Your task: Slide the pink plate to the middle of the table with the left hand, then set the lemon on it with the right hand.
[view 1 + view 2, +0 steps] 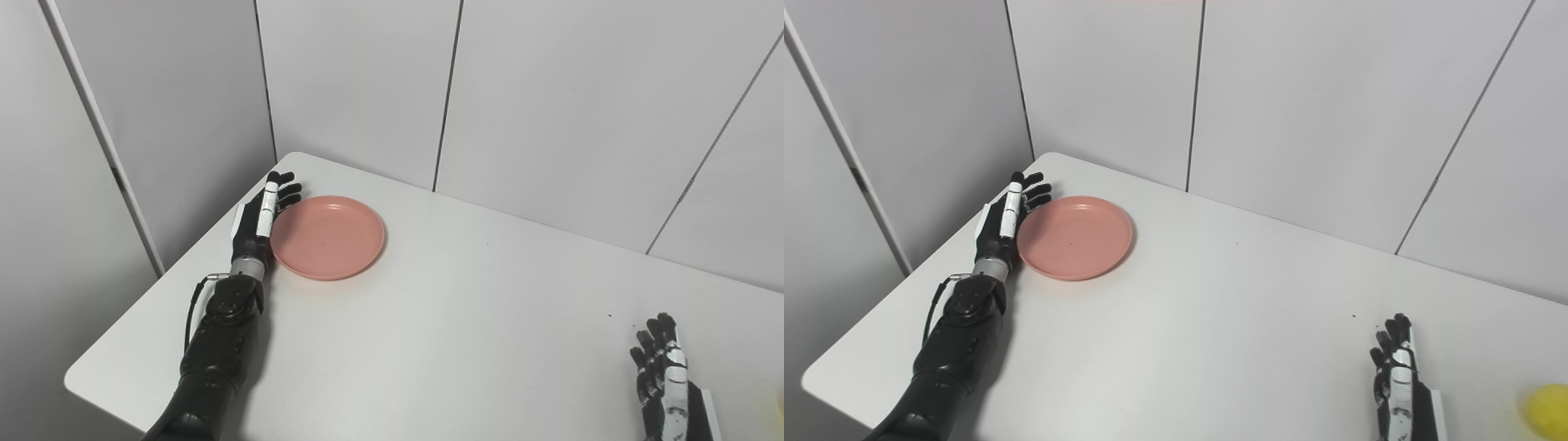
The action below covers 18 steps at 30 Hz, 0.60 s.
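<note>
Pink plate (327,237) sits near the table's (429,343) far left corner, well off the middle. We have the left hand (260,214) flat against its left rim, fingers (283,191) straight and apart, holding nothing. Plate looks light, stiff and slick, so we'd push low on the rim or it may spin. Right hand (1399,383) rests near the right edge, fingers apart, empty. Lemon (1546,410) lies just right of it, round, firm, likely to roll; wrap it around the middle.
</note>
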{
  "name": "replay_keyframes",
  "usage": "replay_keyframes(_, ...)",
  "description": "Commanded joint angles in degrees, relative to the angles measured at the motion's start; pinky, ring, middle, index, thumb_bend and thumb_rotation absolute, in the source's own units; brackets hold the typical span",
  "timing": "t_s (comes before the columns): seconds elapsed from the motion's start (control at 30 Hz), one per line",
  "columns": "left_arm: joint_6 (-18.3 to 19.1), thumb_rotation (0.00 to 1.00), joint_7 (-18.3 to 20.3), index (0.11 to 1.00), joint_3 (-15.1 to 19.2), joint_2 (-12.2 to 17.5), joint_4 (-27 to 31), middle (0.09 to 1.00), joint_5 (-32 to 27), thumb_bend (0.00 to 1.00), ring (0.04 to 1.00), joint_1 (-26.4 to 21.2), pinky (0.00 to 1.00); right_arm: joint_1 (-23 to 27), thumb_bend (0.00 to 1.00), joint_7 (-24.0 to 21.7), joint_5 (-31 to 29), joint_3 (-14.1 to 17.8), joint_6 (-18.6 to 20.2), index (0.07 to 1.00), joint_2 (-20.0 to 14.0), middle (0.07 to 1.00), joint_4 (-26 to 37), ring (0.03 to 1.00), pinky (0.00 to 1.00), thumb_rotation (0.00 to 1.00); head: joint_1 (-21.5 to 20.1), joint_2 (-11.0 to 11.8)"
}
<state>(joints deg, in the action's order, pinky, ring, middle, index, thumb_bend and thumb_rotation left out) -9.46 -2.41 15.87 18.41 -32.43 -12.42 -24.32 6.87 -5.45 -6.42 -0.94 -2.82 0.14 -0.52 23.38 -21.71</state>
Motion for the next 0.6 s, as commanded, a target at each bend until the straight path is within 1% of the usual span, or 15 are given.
replay_keyframes(0.0,0.4,1.0,1.5,0.768,-1.38,-0.98,1.98,0.776,0.46,0.69,0.782,-0.66,0.76,1.02,0.66,0.33,-0.31,0.21,0.09,1.0,0.34,1.0,2.14,1.0,1.0,1.0,-0.2,-0.19)
replay_keyframes(0.17,1.4,1.0,1.71,0.764,-2.06,-1.78,3.67,0.776,-0.03,0.68,0.781,-0.28,0.76,1.07,0.66,0.26,-0.43,0.2,0.32,1.0,0.35,1.0,2.24,1.0,1.0,1.0,-0.63,-0.44)
replay_keyframes(0.3,4.71,1.0,2.4,0.768,-2.71,-2.96,6.44,0.773,-1.02,0.69,0.776,0.24,0.76,1.08,0.65,0.33,-0.44,0.27,0.02,1.0,0.43,1.0,2.14,1.0,1.0,1.0,-0.83,-0.67)
replay_keyframes(0.4,6.34,1.0,3.22,0.773,-2.87,-3.93,7.89,0.779,-1.9,0.68,0.781,0.49,0.77,1.07,0.66,0.43,-0.12,0.22,0.19,1.0,0.39,1.0,2.16,1.0,1.0,1.0,-0.91,-0.73)
replay_keyframes(0.57,7.3,1.0,3.19,0.772,-3.75,-5.9,8.59,0.779,-1.69,0.65,0.782,0.62,0.77,1.19,0.65,0.44,-0.36,0.42,-0.21,1.0,0.49,1.0,1.93,1.0,1.0,1.0,-0.86,-1.01)
